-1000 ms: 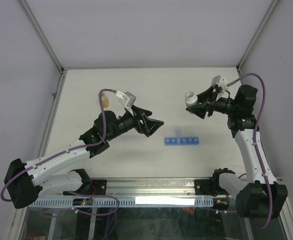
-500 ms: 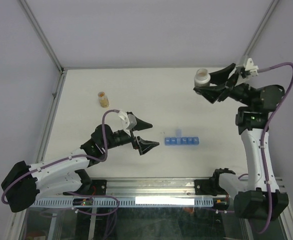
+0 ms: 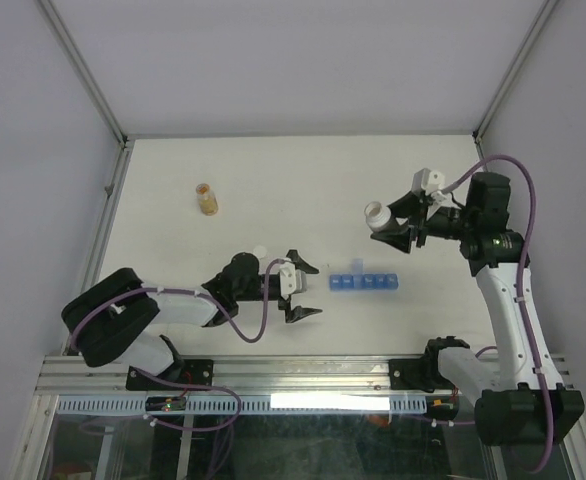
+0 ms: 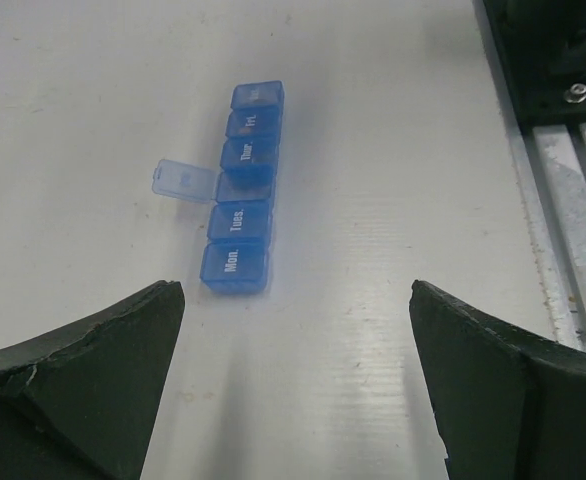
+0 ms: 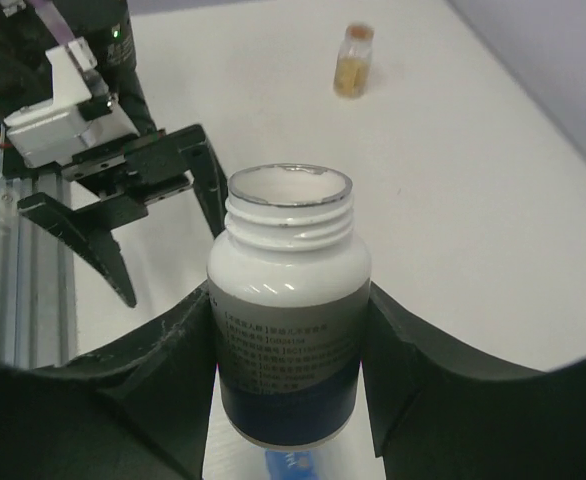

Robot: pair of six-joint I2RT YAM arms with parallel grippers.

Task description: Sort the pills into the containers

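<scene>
Pill organizer point(image 3: 364, 282), a blue strip of day-labelled compartments, lies flat on the white table point(image 3: 303, 180), just right of centre in the overhead view and in the upper middle of the left wrist view. One lid point(image 4: 183, 181) stands flipped open, between the Tuesday and Thursday cells. The cell under it looks empty, though the blue plastic makes that hard to confirm. The other lids are down, and no pill shows anywhere on the strip or the table.

Just above and right of the strip in the overhead view, the right gripper point(image 3: 386, 226) is clamped around a white bottle point(image 3: 377, 213). It holds the bottle upright and off the table, with the cap off and the mouth bare. What is inside cannot be seen.

Left of the strip, the left gripper point(image 3: 311, 290) sits low over the table with its jaws spread wide, holding nothing and pointing at the Monday end.

A small bottle with tan contents point(image 3: 207, 198) stands well apart in the upper left, untouched.

By this evidence the sorting has barely begun. One cell is ready and a bottle is opened, but pouring and filling every compartment appear to remain.
</scene>
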